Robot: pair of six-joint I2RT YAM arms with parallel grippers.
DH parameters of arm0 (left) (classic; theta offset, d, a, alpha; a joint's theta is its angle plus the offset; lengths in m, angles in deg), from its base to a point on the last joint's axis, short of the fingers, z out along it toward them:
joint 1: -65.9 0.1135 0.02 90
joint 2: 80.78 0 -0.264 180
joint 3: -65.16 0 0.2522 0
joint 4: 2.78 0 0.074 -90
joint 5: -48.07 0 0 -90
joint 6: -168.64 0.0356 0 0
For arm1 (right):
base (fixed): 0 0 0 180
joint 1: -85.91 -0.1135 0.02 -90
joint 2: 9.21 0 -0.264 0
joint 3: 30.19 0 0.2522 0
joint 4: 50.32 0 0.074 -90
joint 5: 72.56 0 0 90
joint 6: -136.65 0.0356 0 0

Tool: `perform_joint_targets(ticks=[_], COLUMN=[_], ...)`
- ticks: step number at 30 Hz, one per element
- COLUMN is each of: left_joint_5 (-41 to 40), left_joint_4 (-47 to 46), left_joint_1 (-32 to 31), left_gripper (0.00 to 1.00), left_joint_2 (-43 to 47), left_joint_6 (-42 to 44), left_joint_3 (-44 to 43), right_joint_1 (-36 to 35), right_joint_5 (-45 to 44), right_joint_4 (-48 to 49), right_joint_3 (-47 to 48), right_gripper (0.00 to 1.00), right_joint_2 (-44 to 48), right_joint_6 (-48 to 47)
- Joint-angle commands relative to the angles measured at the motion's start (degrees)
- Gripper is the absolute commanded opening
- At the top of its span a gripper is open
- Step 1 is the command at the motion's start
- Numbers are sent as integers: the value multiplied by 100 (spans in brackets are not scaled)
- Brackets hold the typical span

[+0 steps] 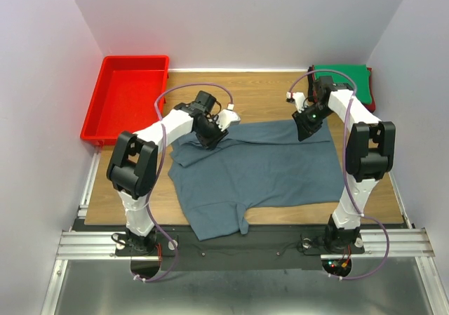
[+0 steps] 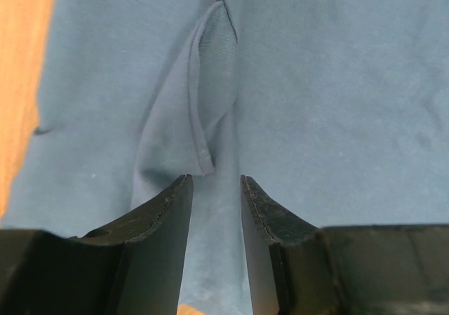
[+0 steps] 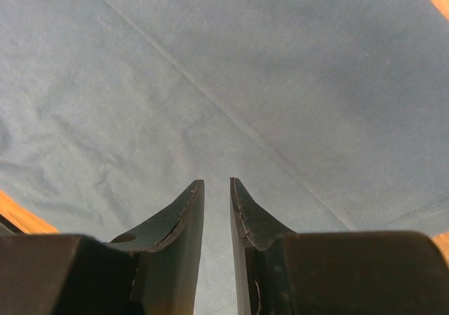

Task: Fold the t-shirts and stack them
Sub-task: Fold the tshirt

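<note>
A slate blue-grey t-shirt lies spread on the wooden table, its near edge hanging over the front. My left gripper is low at the shirt's far left corner, where the cloth is folded over. In the left wrist view the jaws stand narrowly apart with a raised ridge of cloth running into the gap. My right gripper is low at the far right edge. Its jaws are nearly together with flat cloth between them. A folded green t-shirt lies at the back right.
A red plastic tray stands at the back left of the table. Under the green shirt a red edge shows. White walls close in the left, right and back sides. Bare wood shows behind the shirt.
</note>
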Motion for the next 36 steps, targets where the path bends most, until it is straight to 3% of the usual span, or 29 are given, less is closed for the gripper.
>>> perform_joint_targets(ticks=[1,7,15,36], left_joint_5=[-155,-322,-437,-287], left_joint_4=[-53,-132,-272,44], left_joint_1=[-62,-71,-71,-53], left_gripper=[50,50,35,39], left_joint_2=[-172,-393,-595,-630], left_joint_6=[-99,-117,-161,-301], left_joint_3=[0,-80,-185,-669], right_joint_1=[53,61,79,79], right_joint_5=[-38,-73,-82,-12], right_joint_4=[44,44,44,35], right_joint_3=[-58,-67,-76,-207], right_gripper=[27,27,27,27], right_joint_2=[-27,-45,-10,87], right_joint_6=[37,37,37,-25])
